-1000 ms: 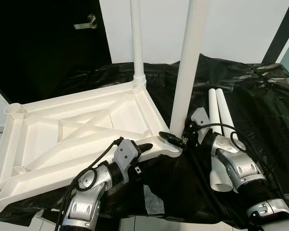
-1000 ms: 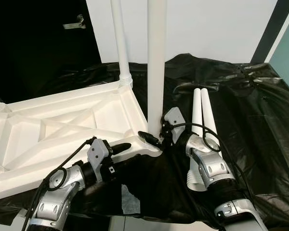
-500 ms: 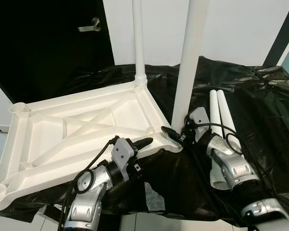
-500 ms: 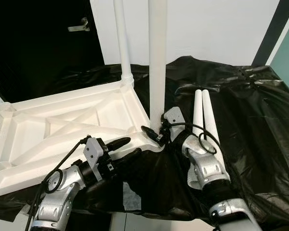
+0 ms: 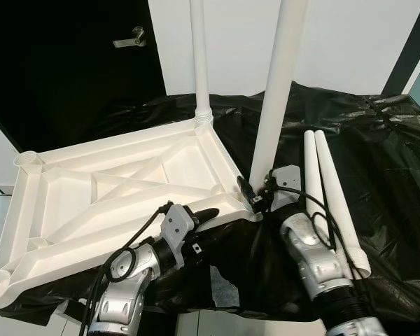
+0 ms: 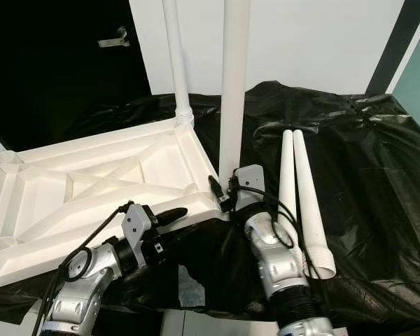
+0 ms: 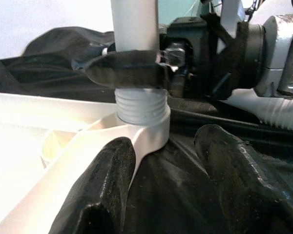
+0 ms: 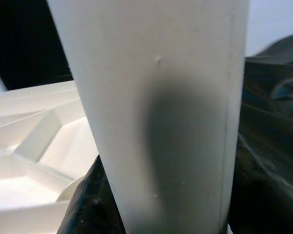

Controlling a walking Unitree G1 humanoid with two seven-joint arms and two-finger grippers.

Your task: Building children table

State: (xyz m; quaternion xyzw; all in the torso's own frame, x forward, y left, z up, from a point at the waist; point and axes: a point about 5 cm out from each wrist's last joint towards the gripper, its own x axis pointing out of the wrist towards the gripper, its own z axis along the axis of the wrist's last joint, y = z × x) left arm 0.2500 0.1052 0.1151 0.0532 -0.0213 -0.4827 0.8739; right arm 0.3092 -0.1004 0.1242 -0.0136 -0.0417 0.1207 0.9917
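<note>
Since a second ago the right gripper (image 5: 255, 199) has turned a little at the near leg (image 5: 276, 98), still clamped low on it at the tabletop's (image 5: 112, 185) corner socket. Left gripper (image 5: 204, 215), fingers spread, hovers near that corner's edge (threads showing above the socket), so keep the leg plumb while turning.

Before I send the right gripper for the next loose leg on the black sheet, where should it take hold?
Grip the nearer loose leg around mid-shaft, coming down from above on its right side. It lies flat on the black sheet, pressed against the second loose leg on its left, so only the top and right are free. The flared threaded end points toward you.
</note>
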